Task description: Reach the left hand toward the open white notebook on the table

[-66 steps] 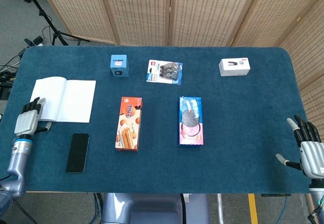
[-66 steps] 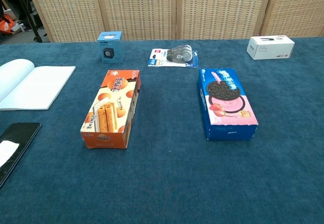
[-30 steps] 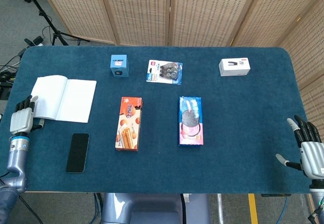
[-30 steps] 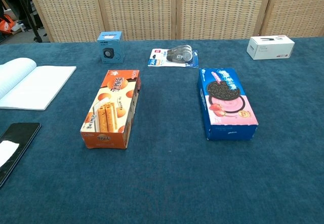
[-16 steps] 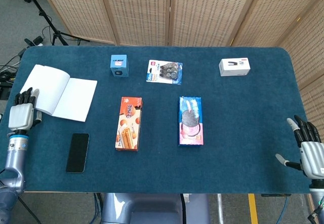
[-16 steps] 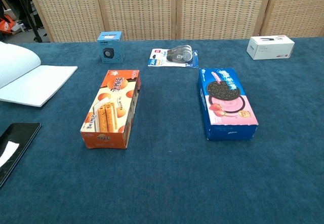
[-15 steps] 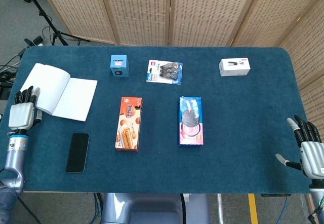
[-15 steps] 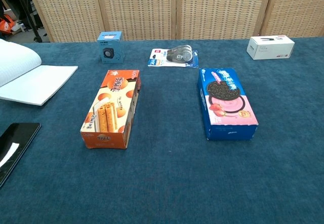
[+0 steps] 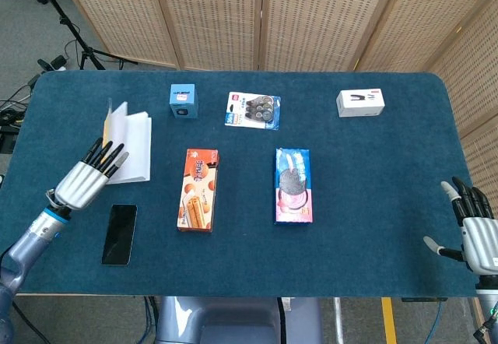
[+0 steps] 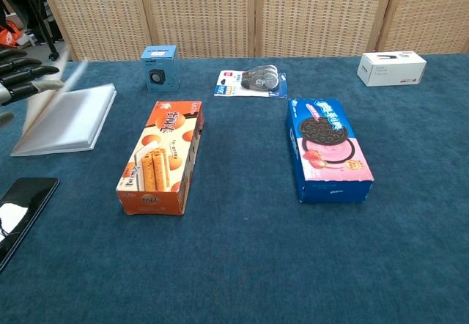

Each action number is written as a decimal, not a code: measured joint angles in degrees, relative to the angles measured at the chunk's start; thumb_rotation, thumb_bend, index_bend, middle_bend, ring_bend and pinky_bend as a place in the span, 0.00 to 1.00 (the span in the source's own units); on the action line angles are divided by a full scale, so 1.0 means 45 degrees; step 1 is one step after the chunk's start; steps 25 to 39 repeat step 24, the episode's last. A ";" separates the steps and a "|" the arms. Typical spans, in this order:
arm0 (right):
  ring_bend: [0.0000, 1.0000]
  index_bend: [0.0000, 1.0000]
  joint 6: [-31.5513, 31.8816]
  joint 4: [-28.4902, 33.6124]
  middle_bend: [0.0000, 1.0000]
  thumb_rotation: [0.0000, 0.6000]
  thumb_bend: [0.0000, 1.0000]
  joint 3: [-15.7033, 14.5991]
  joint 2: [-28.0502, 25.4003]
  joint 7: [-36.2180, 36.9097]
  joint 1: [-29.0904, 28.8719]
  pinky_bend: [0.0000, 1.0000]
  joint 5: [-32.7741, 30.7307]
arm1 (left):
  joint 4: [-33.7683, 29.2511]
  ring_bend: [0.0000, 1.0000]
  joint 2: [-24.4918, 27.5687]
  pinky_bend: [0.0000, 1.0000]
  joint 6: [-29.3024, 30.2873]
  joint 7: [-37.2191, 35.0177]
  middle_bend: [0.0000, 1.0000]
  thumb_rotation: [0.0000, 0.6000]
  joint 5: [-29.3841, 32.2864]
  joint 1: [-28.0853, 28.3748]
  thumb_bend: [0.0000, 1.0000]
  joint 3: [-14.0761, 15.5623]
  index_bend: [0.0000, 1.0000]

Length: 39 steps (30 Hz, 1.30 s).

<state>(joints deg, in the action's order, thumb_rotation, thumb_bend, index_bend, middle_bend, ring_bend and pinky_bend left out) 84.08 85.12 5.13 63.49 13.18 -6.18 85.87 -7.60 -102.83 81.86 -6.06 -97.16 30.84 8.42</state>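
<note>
The white notebook (image 9: 134,146) lies at the table's left, half folded: its left page stands up on edge, blurred, over the flat right page. In the chest view the notebook (image 10: 69,117) shows as a tilted grey-white wedge. My left hand (image 9: 84,178) is over the table just left of it, fingers straight and apart, the fingertips (image 9: 109,154) at the raised page. The chest view catches only those dark fingers (image 10: 22,71) at the left edge. I see nothing gripped. My right hand (image 9: 476,231) hangs off the front right corner, fingers spread, empty.
A black phone (image 9: 119,233) lies in front of the notebook. An orange snack box (image 9: 198,190) and a blue cookie box (image 9: 293,186) sit mid-table. At the back are a small blue box (image 9: 183,100), a blister pack (image 9: 253,110) and a white box (image 9: 360,103).
My left hand has moved right from the table's left edge, in over the table. The notebook's left page has swung up and over toward the right page.
</note>
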 measured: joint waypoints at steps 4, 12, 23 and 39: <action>0.00 0.00 0.0025 -0.0026 0.00 1.00 0.00 0.0041 -0.0057 0.0210 0.0032 0.00 -0.0081 | -0.0314 0.00 -0.0091 0.00 0.0366 0.0303 0.00 1.00 -0.0154 0.0259 0.53 0.0105 0.00; 0.00 0.00 0.0134 -0.0069 0.00 1.00 0.00 0.0044 -0.0173 0.0575 0.0097 0.00 -0.0015 | -0.1420 0.00 0.0213 0.00 0.2194 -0.1301 0.00 1.00 0.0480 0.0091 0.47 -0.0671 0.00; 0.00 0.00 0.0325 0.0020 0.00 1.00 0.00 0.0014 -0.0176 0.0541 0.0160 0.00 0.0123 | -0.7249 0.00 0.2228 0.00 0.1335 -0.3422 0.00 1.00 0.2750 -0.1281 0.00 -0.2217 0.00; 0.00 0.00 0.0353 0.0011 0.00 1.00 0.00 0.0024 -0.0172 0.0569 0.0167 0.00 0.0126 | -0.8091 0.00 0.2573 0.00 0.1202 -0.3463 0.00 1.00 0.2947 -0.1478 0.00 -0.2292 0.00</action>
